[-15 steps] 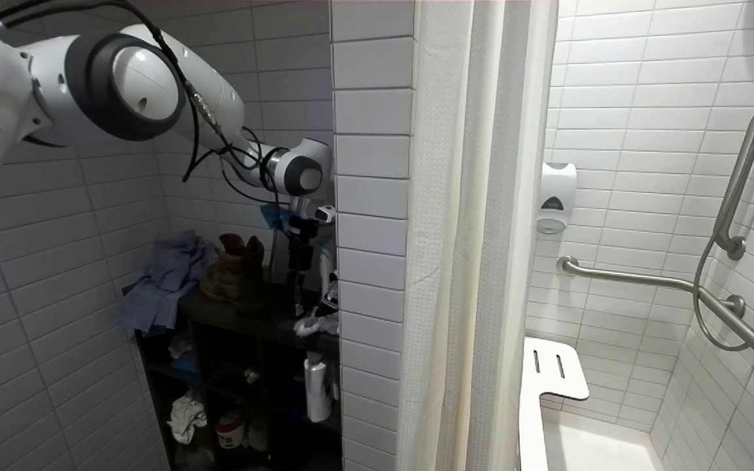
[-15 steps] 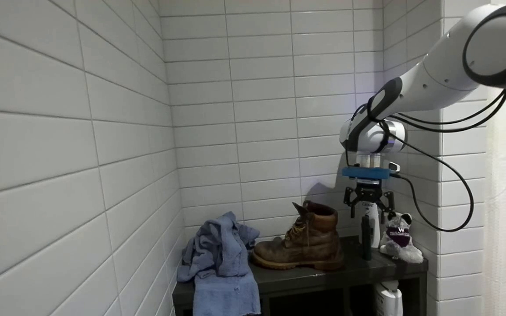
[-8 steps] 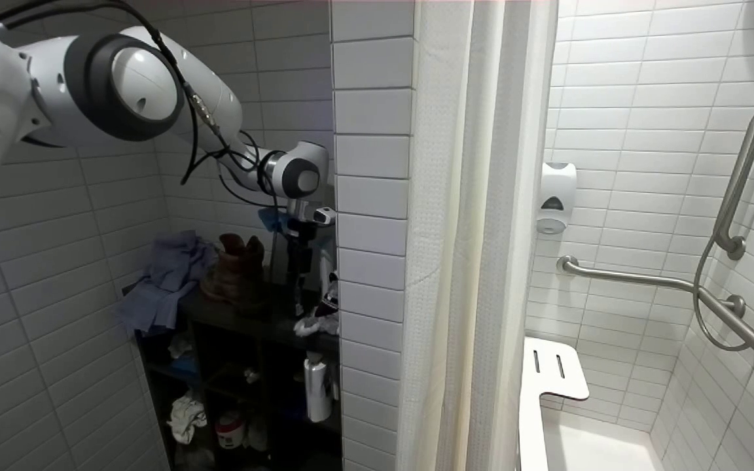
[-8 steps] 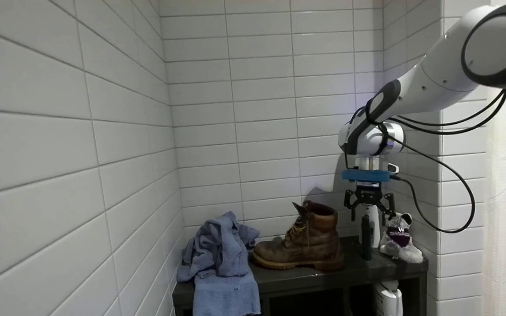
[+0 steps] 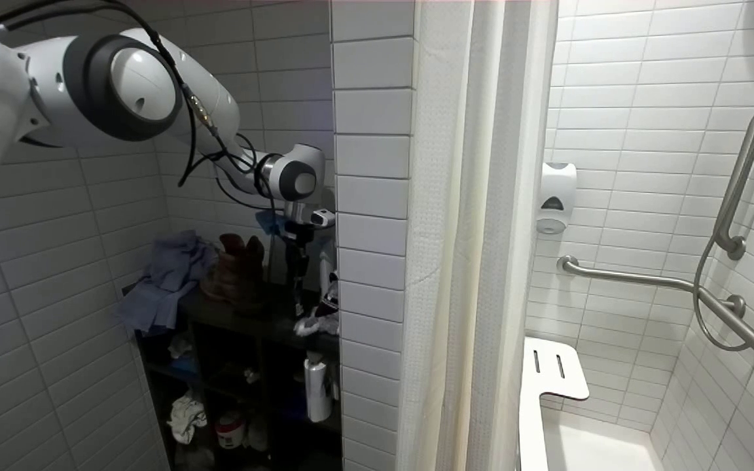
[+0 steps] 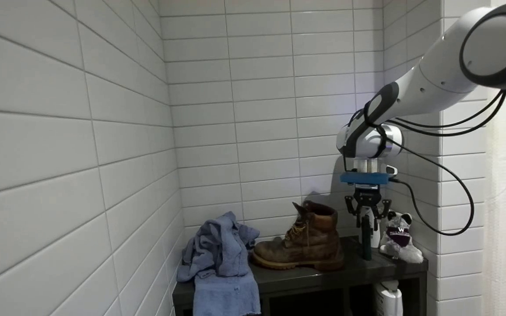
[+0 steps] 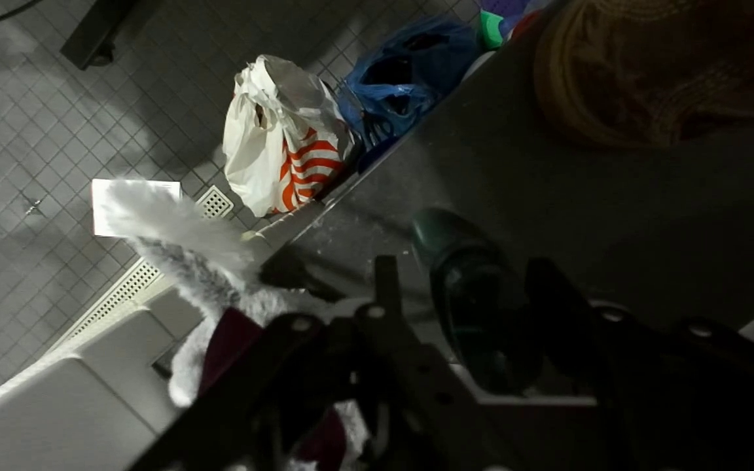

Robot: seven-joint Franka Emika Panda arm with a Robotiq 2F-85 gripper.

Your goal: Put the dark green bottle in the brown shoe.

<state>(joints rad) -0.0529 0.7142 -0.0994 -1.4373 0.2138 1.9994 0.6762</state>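
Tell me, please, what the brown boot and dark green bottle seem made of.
The brown boot is probably matte leather: it looks worn and unevenly toned. The dark green bottle could be glass or plastic: smooth, with faint highlights in the wrist view.

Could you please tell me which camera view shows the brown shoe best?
An exterior view does: there the brown shoe stands side-on, visible from toe to heel, in better light. It also shows in an exterior view, smaller and dim. The wrist view catches only part of it, dark and cropped.
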